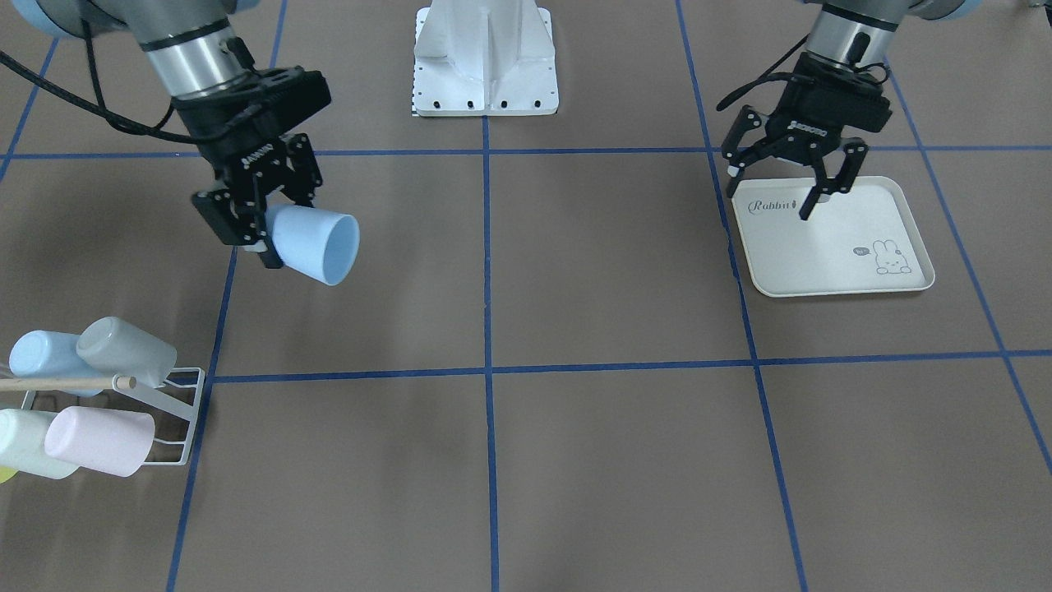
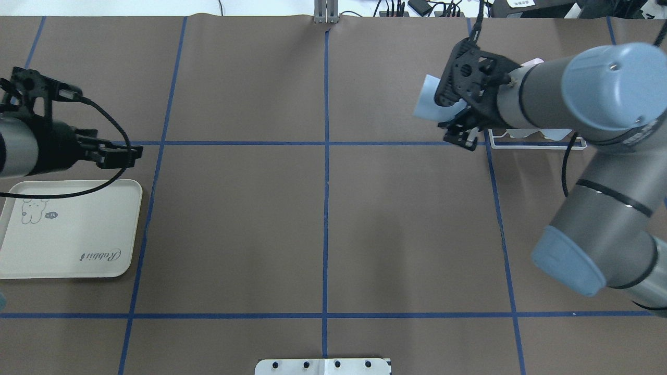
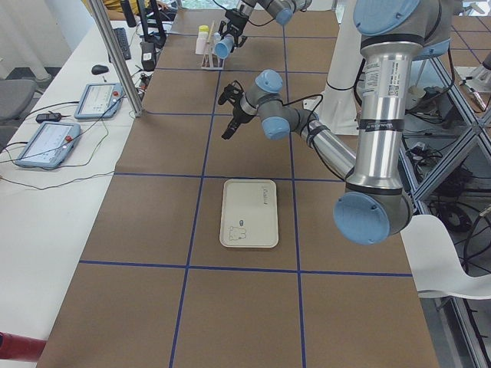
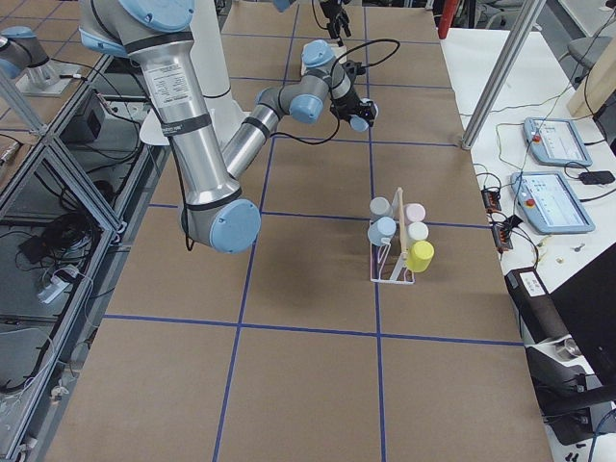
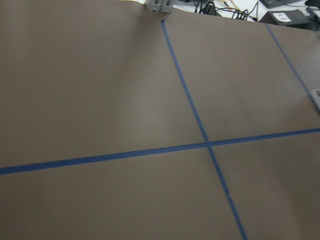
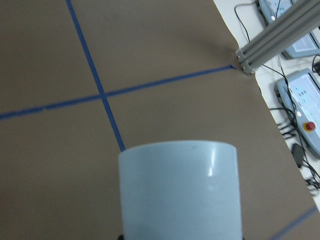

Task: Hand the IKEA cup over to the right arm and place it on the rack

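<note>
I count two grippers, one tray, one rack and six cups. On my left, the left gripper [image 1: 772, 191] hangs above the table [image 1: 575, 288] near the cream tray [image 1: 809, 247], fingers spread wide with nothing between them. To the right, my right gripper [image 1: 265, 237] is clamped on the base of a light-blue cup [image 1: 316, 242], held on its side in the air, clear of the table. Farther out and farther right stands the white wire rack [image 1: 185, 411] with its dowel [image 1: 66, 383], well apart from that cup. It carries five cups: grey [image 1: 127, 349], blue [image 1: 45, 355], pink [image 1: 99, 440], pale green [image 1: 29, 444] and yellow [image 4: 421, 255].
</note>
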`<state>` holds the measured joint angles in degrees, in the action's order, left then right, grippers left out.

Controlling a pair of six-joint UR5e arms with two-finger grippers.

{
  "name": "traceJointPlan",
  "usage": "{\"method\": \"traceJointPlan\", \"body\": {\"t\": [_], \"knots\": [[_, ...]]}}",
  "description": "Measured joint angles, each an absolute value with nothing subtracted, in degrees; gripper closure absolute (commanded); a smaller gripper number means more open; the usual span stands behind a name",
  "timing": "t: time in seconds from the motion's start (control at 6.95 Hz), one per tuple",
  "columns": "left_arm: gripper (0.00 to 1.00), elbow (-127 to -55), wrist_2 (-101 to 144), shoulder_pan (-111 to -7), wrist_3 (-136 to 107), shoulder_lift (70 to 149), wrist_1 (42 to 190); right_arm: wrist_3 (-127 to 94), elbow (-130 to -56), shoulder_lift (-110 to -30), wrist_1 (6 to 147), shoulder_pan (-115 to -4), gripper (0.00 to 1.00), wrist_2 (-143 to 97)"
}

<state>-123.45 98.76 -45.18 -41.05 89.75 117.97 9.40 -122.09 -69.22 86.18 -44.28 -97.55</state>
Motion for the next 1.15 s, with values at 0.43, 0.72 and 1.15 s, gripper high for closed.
{"method": "traceJointPlan", "body": {"t": [0.43, 0.72, 1.15], "knots": [[0.00, -122.62, 104.93, -55.76, -24.25, 84.76, 118.06, 37.09, -130.29, -75.34, 106.25, -54.82, 0.93, -95.21], [0.00, -120.38, 112.32, -63.89, -13.46, 83.05, 118.14, 53.42, -130.81, -83.45, 107.77, -58.81, 0.97, -85.77], [0.00, -118.76, 117.29, -68.19, -8.63, 82.87, 118.21, 59.26, -124.33, -87.58, 107.40, -57.96, 0.96, -70.69]]}}
